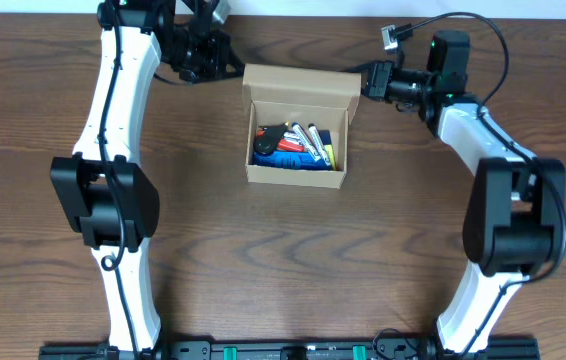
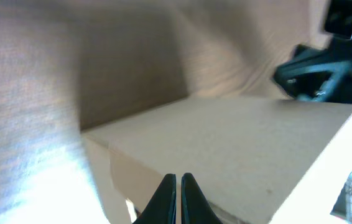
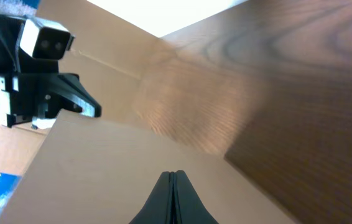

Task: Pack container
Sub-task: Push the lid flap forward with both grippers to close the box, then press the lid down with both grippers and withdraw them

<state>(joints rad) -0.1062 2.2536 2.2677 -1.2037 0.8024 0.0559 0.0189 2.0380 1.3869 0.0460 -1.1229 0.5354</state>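
Note:
The container (image 1: 296, 177) is a tan cardboard box at the table's middle, open, with its flap lid (image 1: 300, 84) standing up at the back. Inside lie several pens and markers (image 1: 293, 145) in blue, red, black and yellow. My left gripper (image 1: 231, 62) is shut at the flap's back left corner. In the left wrist view its tips (image 2: 177, 180) are against the flap's plain face (image 2: 238, 143). My right gripper (image 1: 366, 82) is shut at the flap's right edge. In the right wrist view its tips (image 3: 171, 177) lie over the flap (image 3: 101, 168).
The box stands on a dark wood table (image 1: 213, 240). Both arms reach in from the front edge. The left arm's wrist camera (image 3: 45, 40) shows in the right wrist view, and the right arm (image 2: 325, 74) shows in the left wrist view.

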